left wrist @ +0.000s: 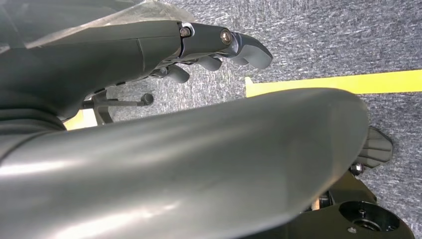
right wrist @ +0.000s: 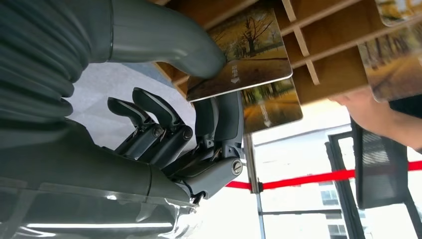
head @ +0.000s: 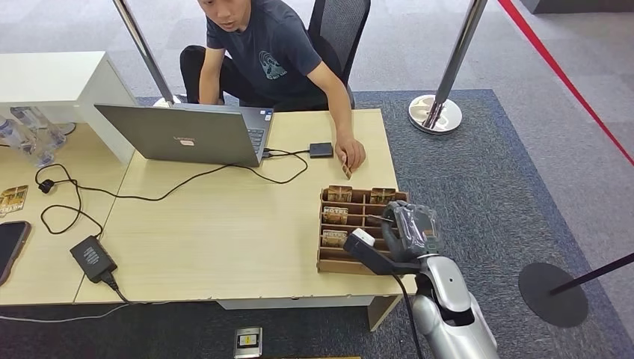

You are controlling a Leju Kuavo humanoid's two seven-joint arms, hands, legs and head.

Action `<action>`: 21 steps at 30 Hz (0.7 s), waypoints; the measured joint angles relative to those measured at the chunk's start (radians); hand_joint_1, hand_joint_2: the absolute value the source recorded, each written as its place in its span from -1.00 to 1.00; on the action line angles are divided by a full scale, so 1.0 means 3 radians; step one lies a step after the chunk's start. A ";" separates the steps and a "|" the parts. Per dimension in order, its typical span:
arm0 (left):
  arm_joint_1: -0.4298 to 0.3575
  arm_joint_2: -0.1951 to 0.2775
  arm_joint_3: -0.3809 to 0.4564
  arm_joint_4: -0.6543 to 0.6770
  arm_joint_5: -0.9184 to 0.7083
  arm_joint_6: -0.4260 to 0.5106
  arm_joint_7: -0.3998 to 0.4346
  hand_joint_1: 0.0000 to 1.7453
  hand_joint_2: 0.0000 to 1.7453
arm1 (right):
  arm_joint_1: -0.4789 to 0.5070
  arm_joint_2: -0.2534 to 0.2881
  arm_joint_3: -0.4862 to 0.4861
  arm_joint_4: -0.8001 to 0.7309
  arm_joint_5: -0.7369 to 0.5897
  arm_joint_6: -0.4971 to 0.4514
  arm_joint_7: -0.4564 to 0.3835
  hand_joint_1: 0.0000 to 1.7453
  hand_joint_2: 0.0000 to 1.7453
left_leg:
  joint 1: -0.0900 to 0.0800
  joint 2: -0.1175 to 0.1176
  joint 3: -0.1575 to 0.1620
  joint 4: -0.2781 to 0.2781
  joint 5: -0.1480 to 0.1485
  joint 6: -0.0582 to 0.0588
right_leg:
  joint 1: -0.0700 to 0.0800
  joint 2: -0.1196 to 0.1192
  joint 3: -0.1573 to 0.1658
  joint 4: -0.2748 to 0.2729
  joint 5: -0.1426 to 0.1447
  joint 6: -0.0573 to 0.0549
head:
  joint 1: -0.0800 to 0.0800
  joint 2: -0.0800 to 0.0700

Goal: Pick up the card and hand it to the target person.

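Observation:
A card [right wrist: 249,55] printed with autumn trees is pinched between the thumb and a finger of my right hand [right wrist: 199,124], just at the wooden card box's dividers. In the head view my right hand [head: 410,228] hovers over the right side of the card box [head: 329,263], which holds several more cards [head: 336,215]. A person [head: 269,52] sits behind the table, one hand [head: 350,155] resting on the tabletop just beyond the box with a card in it. My left hand [left wrist: 209,50] hangs over the carpet, fingers apart and holding nothing.
A laptop [head: 187,134] with cables, a power adapter [head: 93,258], a phone [head: 9,247] and water bottles [head: 30,131] lie on the table to the left. A stanchion base [head: 434,112] and red belt [head: 561,75] stand to the right. Yellow tape [left wrist: 338,82] marks the floor.

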 joint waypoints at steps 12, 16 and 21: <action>0.0000 -0.0003 0.0001 0.0000 0.0041 0.0001 0.0000 -1.00 -1.00 | -0.0047 -0.0058 0.0012 -0.0377 -0.0008 -0.0067 -0.0093 1.00 1.00 | 0.0000 0.0000 0.0000 0.0000 0.0000 0.0000 | 0.0000 0.0000 0.0001 0.0000 0.0000 0.0000 | 0.0000 0.0000; 0.0001 -0.0003 0.0001 0.0000 0.0049 0.0001 -0.0004 -1.00 -1.00 | -0.0141 -0.0081 0.0020 -0.0405 -0.0098 -0.0114 -0.0131 1.00 1.00 | 0.0000 0.0000 0.0000 0.0000 0.0000 0.0000 | 0.0000 0.0000 0.0001 0.0001 0.0000 0.0000 | 0.0001 0.0000; 0.0000 -0.0003 0.0001 0.0000 0.0019 0.0001 -0.0042 -1.00 -1.00 | -0.0457 -0.0089 0.0064 -0.0392 -0.0282 -0.0079 -0.0164 1.00 1.00 | 0.0000 0.0000 0.0000 0.0000 0.0001 -0.0001 | 0.0000 0.0000 0.0001 0.0002 0.0001 -0.0001 | 0.0000 -0.0001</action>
